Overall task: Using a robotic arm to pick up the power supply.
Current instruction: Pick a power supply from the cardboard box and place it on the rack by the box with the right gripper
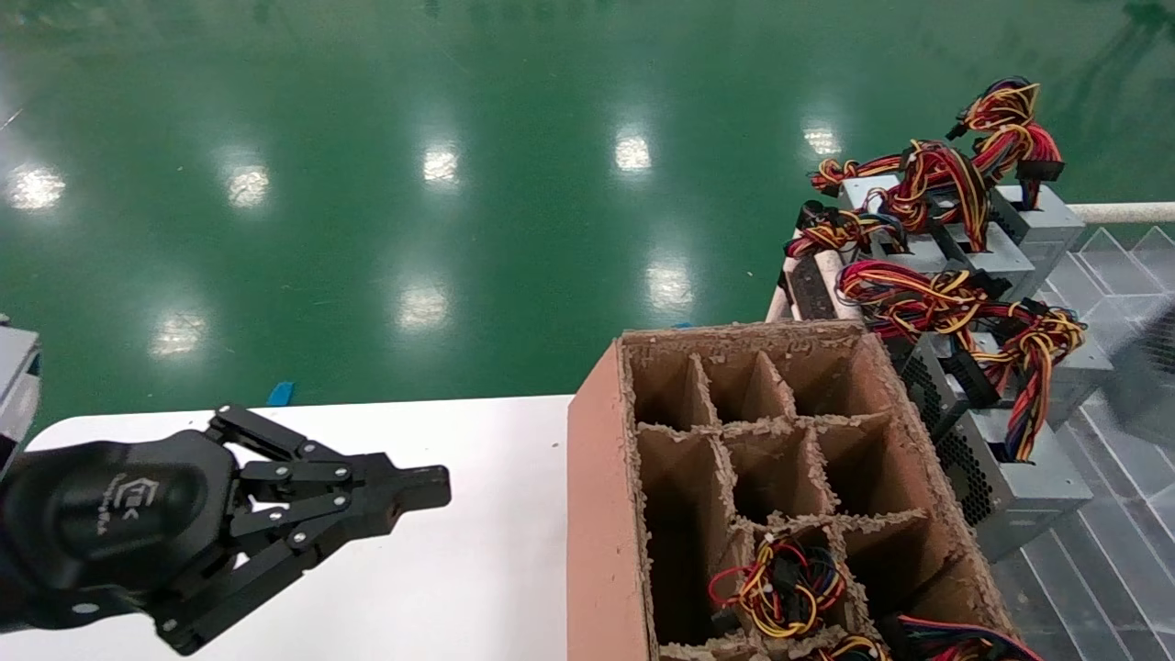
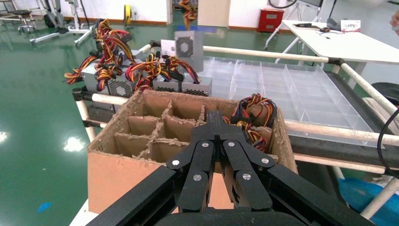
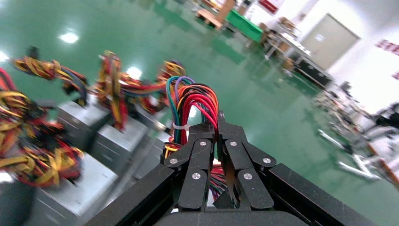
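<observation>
The right gripper (image 3: pixel 217 123), black linkage fingers pinched together, clamps a power supply's looped wire bundle (image 3: pixel 190 110), which arches upward at frame centre above boxy grey metal units (image 3: pixel 70 188). The left gripper (image 1: pixel 431 485), closed and empty, hovers lower left beside the ragged cardboard divider box (image 1: pixel 597 514).

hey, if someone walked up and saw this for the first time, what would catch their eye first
Probably the grey power supplies with bright red and yellow cables, heaped on the rack at the robot's right. Next, the tall cardboard box of divider cells on the white table, cables showing in its nearest cells. The left gripper hangs shut over the table.
</observation>
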